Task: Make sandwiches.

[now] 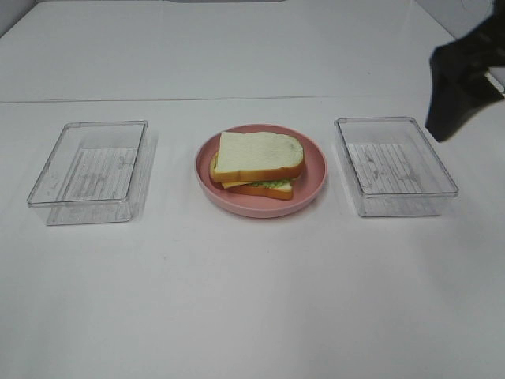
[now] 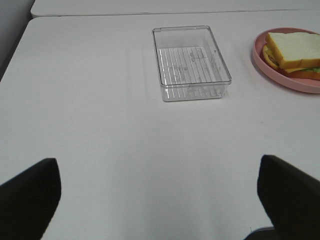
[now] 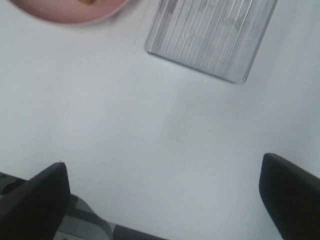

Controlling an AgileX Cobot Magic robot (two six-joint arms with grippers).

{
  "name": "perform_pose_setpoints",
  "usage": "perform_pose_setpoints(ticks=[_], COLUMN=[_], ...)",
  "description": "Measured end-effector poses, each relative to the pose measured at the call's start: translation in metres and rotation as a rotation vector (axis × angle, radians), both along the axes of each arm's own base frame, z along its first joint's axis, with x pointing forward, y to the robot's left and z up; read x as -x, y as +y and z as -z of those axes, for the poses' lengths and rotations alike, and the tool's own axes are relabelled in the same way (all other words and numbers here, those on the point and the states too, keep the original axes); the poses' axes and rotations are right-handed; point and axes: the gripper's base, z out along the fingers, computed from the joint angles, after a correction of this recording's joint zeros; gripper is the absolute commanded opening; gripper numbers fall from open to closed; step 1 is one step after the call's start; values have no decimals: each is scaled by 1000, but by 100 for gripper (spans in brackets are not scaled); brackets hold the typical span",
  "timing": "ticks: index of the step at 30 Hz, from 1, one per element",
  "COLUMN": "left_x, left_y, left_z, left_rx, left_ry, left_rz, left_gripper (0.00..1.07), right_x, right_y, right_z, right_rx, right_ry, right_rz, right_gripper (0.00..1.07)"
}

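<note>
pink plate [image 1: 312, 180] holds sandwiches [image 1: 256, 164], seemingly well left of right gripper [image 1: 458, 87]

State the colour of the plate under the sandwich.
Pink. The plate under the sandwich shows best in the exterior high view.

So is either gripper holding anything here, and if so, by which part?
Nothing is held. The left gripper and right gripper are both open over bare table, and the sandwich sits untouched on the pink plate.
</note>
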Motion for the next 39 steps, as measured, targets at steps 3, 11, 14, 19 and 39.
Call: perform_pose_setpoints(ticks=[3, 11, 14, 19, 39], left_x=[0, 0, 0, 0, 0], left_y=[0, 0, 0, 0, 0], left_z=[0, 0, 0, 0, 0], left_rx=[0, 0, 0, 0, 0], left_ry=[0, 0, 0, 0, 0], left_rz=[0, 0, 0, 0, 0], left_gripper=[100, 100, 100, 100, 100], right_x=[34, 116, 151, 208, 262], right_y=[-11, -39, -51, -74, -90], right_z=[-3, -12, -12, -4, 70], right_rx=[-15, -76, -107, -139, -84], right_ry=[-24, -169, -261, -459, -642], right_rz=[32, 60, 60, 72, 321], right_gripper=[99, 99, 99, 99, 99])
